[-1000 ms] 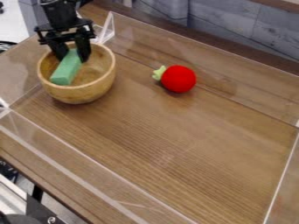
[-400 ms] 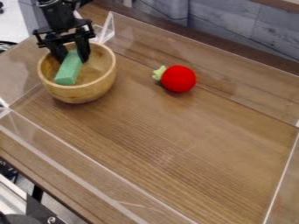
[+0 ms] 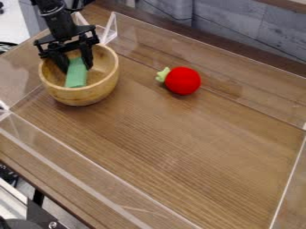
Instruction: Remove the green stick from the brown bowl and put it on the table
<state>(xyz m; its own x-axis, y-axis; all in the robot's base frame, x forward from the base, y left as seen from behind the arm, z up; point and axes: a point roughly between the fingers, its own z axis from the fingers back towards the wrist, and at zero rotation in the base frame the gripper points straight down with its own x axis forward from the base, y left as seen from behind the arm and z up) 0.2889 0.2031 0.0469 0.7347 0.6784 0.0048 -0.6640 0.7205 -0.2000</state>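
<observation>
Over the round light-brown wooden bowl [image 3: 79, 79] at the far left of the dark wood-grain table [image 3: 180, 152], my black pincer [image 3: 70, 57] points down, clenched on the flat light-green stick [image 3: 77, 72], which leans inside the bowl.

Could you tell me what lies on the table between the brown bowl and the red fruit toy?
Nothing: in the camera view, only bare table separates the brown bowl from the red fruit toy.

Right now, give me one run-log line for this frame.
gripper: around green stick | stick: inside brown bowl | table: red fruit toy
</observation>
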